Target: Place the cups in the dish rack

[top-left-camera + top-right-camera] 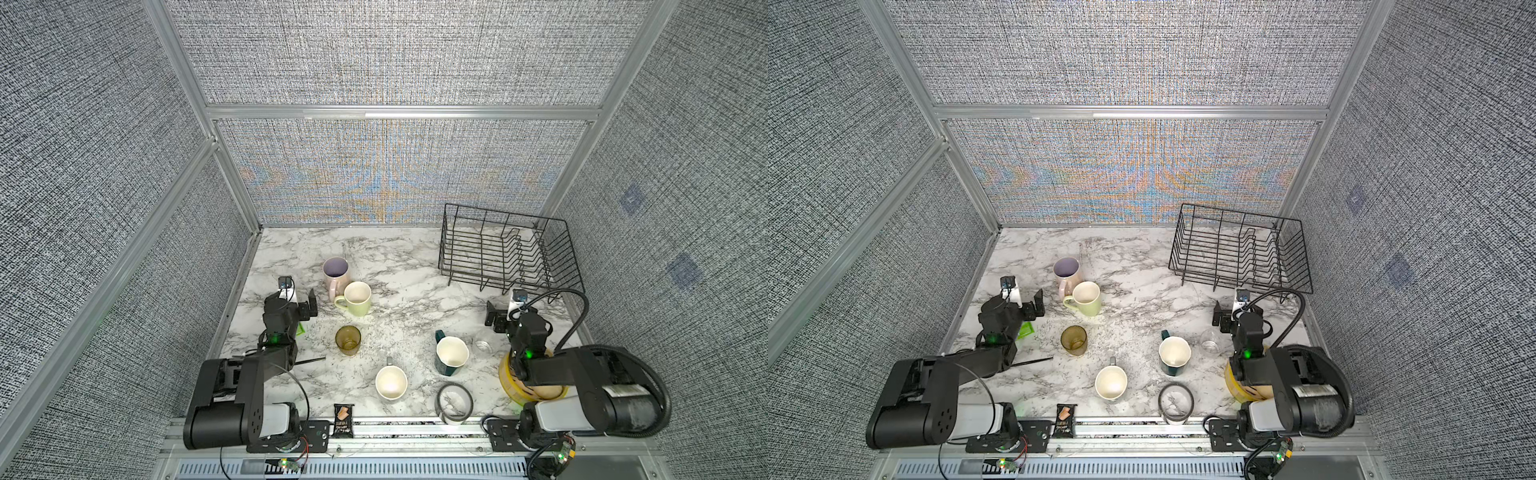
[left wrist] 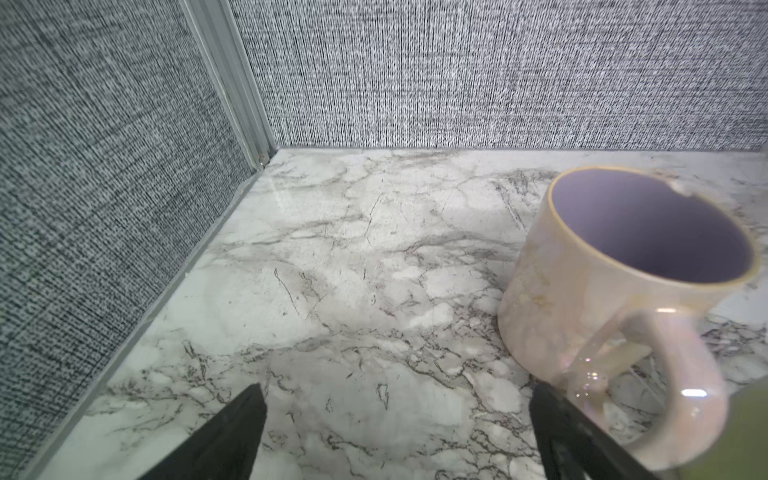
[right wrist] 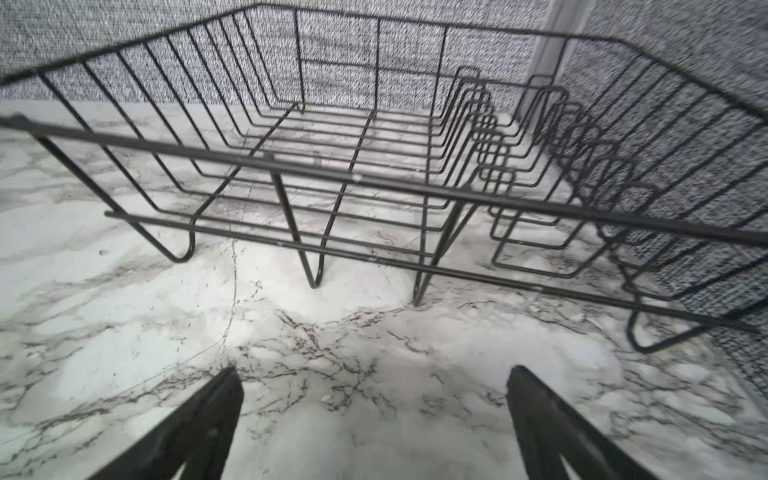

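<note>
Cups (image 1: 357, 298) all upright on table (image 1: 407, 257), none in dish rack (image 3: 357, 178). Pink mug (image 2: 582, 299) just beside left gripper (image 2: 395, 403), handle by one fingertip (image 2: 552, 415); rack straight ahead of right gripper (image 3: 374, 378), near. Both grippers spread wide, empty. Mugs probably stiff, glazed, slippery, weighty: pinch wall at rim. Amber glass (image 1: 348, 340), clear glass (image 1: 482, 345) likely fragile: gentle squeeze. No readable print on cups; snack packet (image 1: 344, 419) lettering too small.
</note>
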You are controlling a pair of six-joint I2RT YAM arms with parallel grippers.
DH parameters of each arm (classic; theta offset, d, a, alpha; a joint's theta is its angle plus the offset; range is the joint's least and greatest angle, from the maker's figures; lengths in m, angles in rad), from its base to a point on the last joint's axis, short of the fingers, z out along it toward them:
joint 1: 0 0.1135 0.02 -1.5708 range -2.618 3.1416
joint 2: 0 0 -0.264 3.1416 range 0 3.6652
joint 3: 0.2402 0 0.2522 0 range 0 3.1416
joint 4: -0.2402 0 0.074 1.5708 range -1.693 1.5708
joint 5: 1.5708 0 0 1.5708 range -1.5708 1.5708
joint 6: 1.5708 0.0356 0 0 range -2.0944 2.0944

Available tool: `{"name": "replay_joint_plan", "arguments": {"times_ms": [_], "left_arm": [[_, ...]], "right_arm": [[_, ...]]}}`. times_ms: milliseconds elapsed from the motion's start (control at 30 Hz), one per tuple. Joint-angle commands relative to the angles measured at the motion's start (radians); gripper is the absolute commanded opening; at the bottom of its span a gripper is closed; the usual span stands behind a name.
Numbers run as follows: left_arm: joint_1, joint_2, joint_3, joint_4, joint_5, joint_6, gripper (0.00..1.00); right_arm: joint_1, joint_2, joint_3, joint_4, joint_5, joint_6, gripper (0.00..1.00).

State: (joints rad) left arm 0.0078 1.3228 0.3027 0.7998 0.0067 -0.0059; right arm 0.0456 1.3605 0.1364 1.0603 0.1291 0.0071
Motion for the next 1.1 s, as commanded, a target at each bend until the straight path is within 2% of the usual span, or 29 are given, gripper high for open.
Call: {"name": "replay_joint_plan", "arguments": {"times_ms": [0,67,133,267,367,467,567,667,767,867,1067], "left_arm": [[-0.003,-0.071,0.06,-0.173,0.053,0.014,0.99],[-0.005,-0.143,0.106,-0.325,0.071,0.003,0.99],[-0.006,-0.225,0.11,-0.402,0.076,-0.011,0.99],[-0.007,-0.424,0.115,-0.533,0.094,-0.08,0.99],[-0.008,-0.548,0.118,-0.639,0.07,-0.216,0.99],[-0.009,-0.622,0.059,-0.62,0.108,-0.285,0.99],[-0.009,-0.681,0.026,-0.685,0.102,-0.311,0.99],[-0.009,-0.746,-0.015,-0.719,0.101,-0.348,0.99],[-0.009,-0.785,-0.04,-0.737,0.058,-0.354,0.99],[-0.009,-0.783,-0.045,-0.729,0.018,-0.355,0.99],[-0.009,-0.72,-0.025,-0.721,0.047,-0.352,0.99]], "right_arm": [[0.0,-0.15,0.053,-0.175,0.097,0.09,0.99],[-0.004,-0.265,0.205,-0.601,0.154,0.206,0.99],[-0.003,-0.293,0.319,-0.81,0.156,0.24,0.99],[-0.01,-0.262,0.494,-1.042,0.131,0.338,0.99],[-0.016,-0.194,0.644,-1.207,0.076,0.336,0.99],[-0.027,-0.098,0.81,-1.344,0.069,0.3,0.99],[-0.062,0.013,0.988,-1.467,0.055,0.261,0.99],[-0.118,0.114,1.11,-1.551,-0.039,0.245,0.98],[-0.156,0.208,1.183,-1.581,-0.096,0.23,0.9],[-0.167,0.307,1.255,-1.614,-0.095,0.2,0.85],[-0.182,0.483,1.361,-1.672,-0.089,0.151,0.78]]}}
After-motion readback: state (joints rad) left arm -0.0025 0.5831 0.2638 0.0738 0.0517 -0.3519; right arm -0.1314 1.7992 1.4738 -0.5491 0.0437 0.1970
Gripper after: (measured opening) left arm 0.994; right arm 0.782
